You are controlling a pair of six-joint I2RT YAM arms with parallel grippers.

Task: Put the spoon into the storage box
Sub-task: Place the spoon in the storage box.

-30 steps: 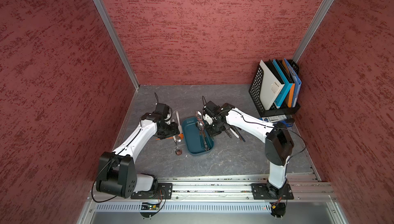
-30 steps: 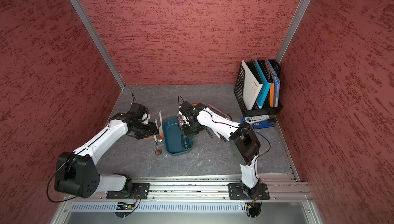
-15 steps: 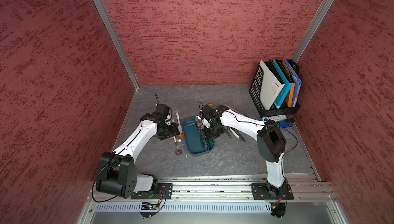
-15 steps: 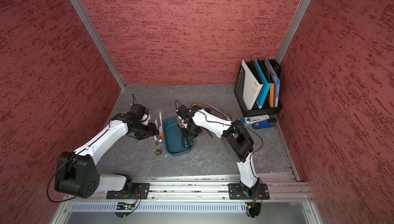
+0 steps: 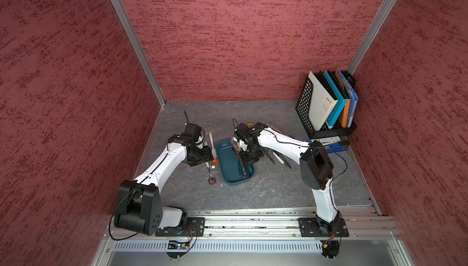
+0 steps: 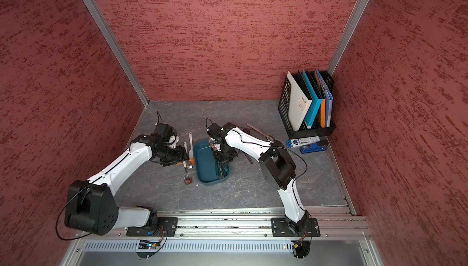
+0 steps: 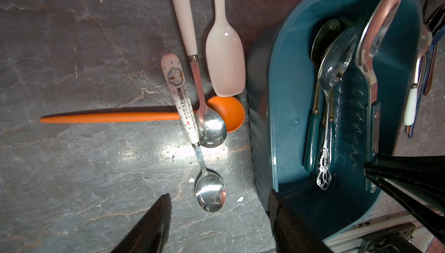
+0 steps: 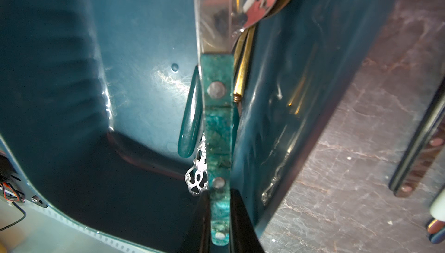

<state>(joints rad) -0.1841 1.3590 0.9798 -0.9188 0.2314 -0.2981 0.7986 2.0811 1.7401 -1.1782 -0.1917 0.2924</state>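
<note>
We see the dark teal storage box (image 5: 228, 168) just below the centre of both top views. The right gripper (image 8: 218, 201) reaches into it, clamped tight on the marbled teal handle of a steel spoon (image 8: 218, 129), and that handle dips inside the box. The left gripper (image 7: 218, 194) hangs spread wide and empty over loose spoons beside the box, among them an orange spoon (image 7: 108, 117) and a Doraemon spoon (image 7: 179, 95).
</note>
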